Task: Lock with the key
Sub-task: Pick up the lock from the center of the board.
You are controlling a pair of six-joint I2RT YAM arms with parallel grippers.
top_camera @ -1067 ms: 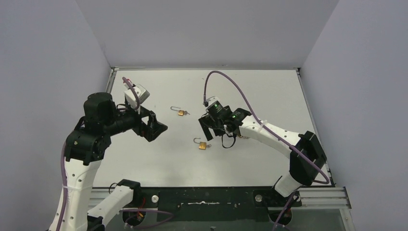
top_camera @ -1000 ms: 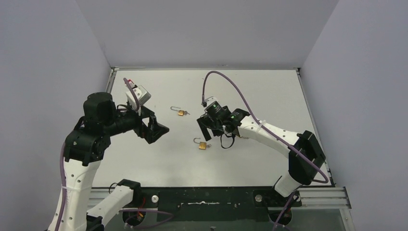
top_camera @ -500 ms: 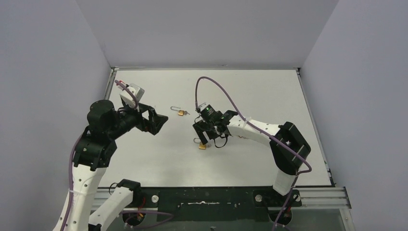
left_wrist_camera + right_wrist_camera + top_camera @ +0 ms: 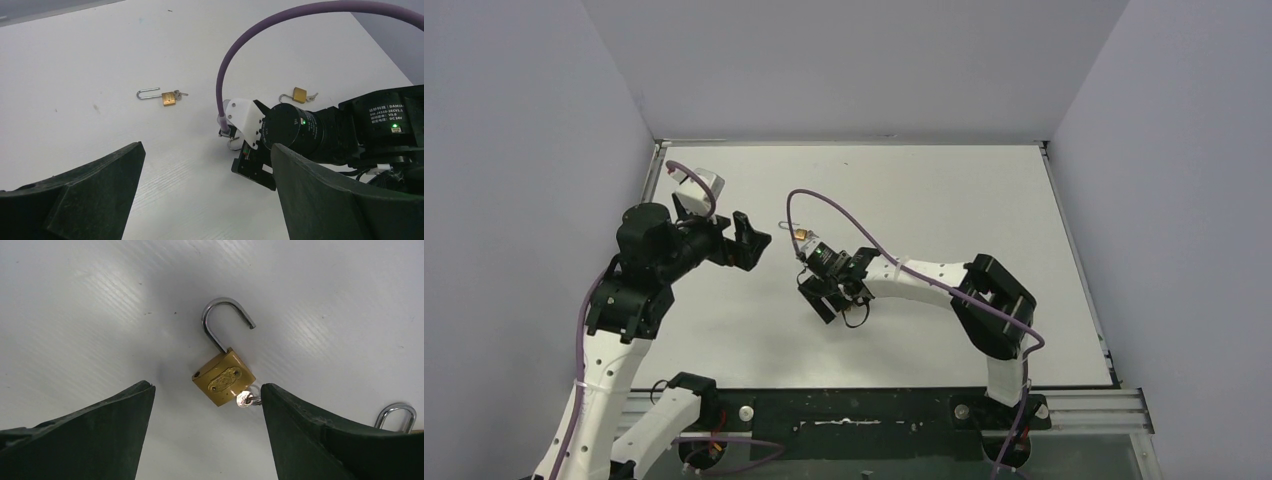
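Observation:
A brass padlock (image 4: pixel 223 377) with an open shackle and a key (image 4: pixel 245 399) in its base lies flat on the white table. My right gripper (image 4: pixel 205 385) is open and stands over it, one finger on each side, touching nothing. In the top view the right gripper (image 4: pixel 822 298) hides this padlock. A second open brass padlock (image 4: pixel 800 233) with a key lies further back, and it also shows in the left wrist view (image 4: pixel 170 96). My left gripper (image 4: pixel 749 245) is open and empty above the table, left of the right wrist (image 4: pixel 295 132).
Another brass padlock with a key (image 4: pixel 299 94) lies beyond the right wrist. A shackle (image 4: pixel 397 415) shows at the lower right edge of the right wrist view. The purple cable (image 4: pixel 796 205) arcs over the right arm. Grey walls surround the table (image 4: pixel 944 190).
My right gripper has swung left and now stands over the nearer padlock, hiding it from above. My left gripper has moved slightly down and back, toward the table's far side.

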